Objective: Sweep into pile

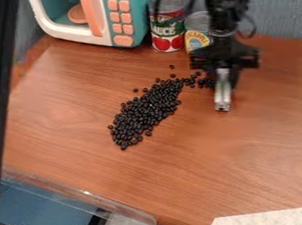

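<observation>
**A:** ok so how would you handle these small, shiny black beans (143, 112)? They're lying in a long slanted heap mid-tabletop (206, 164), with a thin trail off to the black robot gripper (223, 100) and a few strays around the edges.

**B:** They look hard, smooth and super light one by one, so I'd expect rolling more than breaking. No real spot to grab. I'd skip pinching and nudge low from the outer side of that trail, slow and flat, back into the fat part. Push too fast and they'd probably scatter.

**A:** and the jaws?

**B:** Can't tell if they're spread or pressed together, sorry. The silvery lower end hangs just beside the trail, that's all I'd swear to.

**A:** Any containers?

**B:** Yeah, a metal can with a red and green label (167, 31), and a shorter can with a yellow label (197, 38) right by it. Can't tell what's inside either. Then there's the teal and white toy microwave (143, 15) with a flat round coral-coloured piece (77, 14) inside. None of it looks needed for the sweep imo.
</observation>
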You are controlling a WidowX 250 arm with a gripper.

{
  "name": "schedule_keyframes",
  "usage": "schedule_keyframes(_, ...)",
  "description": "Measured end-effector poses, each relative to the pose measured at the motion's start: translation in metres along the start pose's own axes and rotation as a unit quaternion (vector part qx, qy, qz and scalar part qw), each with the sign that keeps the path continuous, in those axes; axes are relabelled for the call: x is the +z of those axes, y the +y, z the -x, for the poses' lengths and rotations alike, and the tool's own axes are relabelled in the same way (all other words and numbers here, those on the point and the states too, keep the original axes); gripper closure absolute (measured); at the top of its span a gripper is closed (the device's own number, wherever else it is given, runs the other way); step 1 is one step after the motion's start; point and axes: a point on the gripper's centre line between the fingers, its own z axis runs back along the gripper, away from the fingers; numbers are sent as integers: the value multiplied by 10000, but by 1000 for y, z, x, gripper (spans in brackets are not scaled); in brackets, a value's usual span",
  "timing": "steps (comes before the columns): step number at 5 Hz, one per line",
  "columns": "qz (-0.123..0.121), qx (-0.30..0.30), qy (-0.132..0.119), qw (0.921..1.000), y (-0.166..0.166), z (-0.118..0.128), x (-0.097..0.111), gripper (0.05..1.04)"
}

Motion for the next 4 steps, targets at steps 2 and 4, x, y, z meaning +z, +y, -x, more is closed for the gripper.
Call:
schedule_keyframes(2, -16, 755, 99, 9971, 30, 18, 2, 704)
schedule_keyframes(4, -56, 1365, 65, 9906, 44, 36, 6, 704)
